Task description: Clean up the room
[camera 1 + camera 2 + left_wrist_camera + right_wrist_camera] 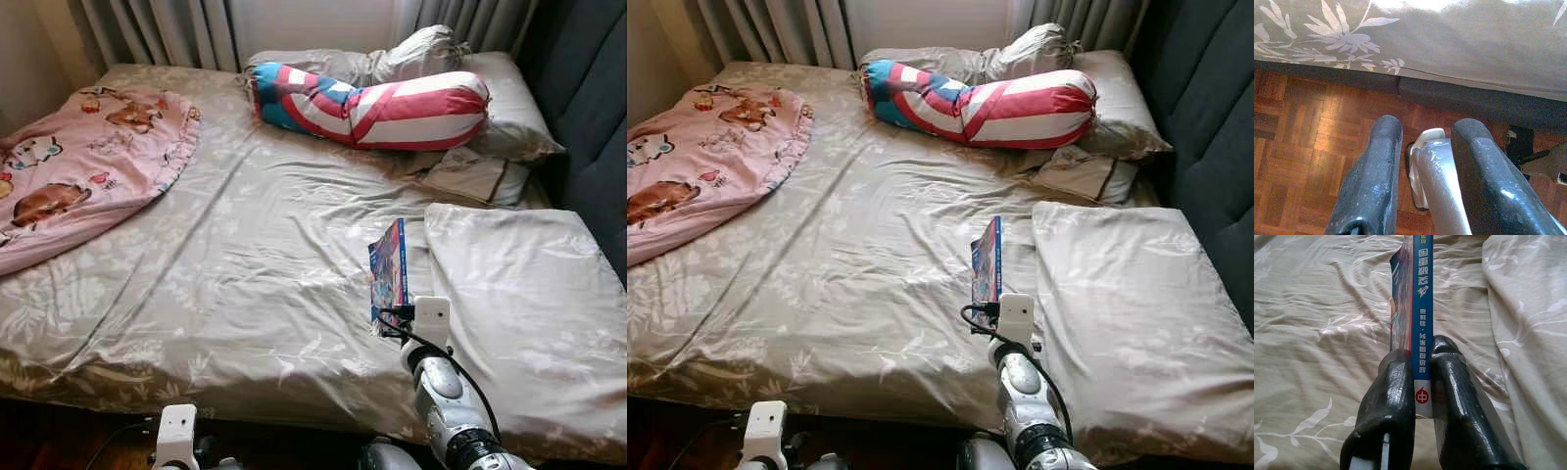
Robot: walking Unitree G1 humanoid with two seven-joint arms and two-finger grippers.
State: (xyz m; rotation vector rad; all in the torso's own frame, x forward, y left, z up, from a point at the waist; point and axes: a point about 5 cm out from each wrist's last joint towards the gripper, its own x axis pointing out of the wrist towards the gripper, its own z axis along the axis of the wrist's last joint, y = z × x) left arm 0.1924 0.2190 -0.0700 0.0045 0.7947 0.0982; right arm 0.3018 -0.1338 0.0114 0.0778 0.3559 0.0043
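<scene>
Two black fingers (1396,406) of the right tool (1422,396) pinch a thin blue book (1418,308) at the lower end of its spine, and the book stands on edge, lifted above the wrinkled beige sheet of the bed (245,294). From the head views the book (389,272) is just beside the flat pillow (529,313) at the right side of the bed, and it leans a little. Further back lie a red, white and blue striped bolster (382,103), some more pillows (500,108), and a pink children's blanket (78,166) at the left edge.

The left tool (1425,186) hangs low beside the bed over the parquet floor (1308,142); its fingers are spread and hold nothing.

I think the main danger is the grip itself. The fingers touch only a small part of the spine, so most of the book is free beyond them. With a quick swing or a turn of the body, the book could rotate between the pads, the covers could fall open, or it could slip out and drop back onto the sheet. Carrying it low could also catch its corner on the folds or on the pillow edge. A slow, steady lift seems safer to me.
</scene>
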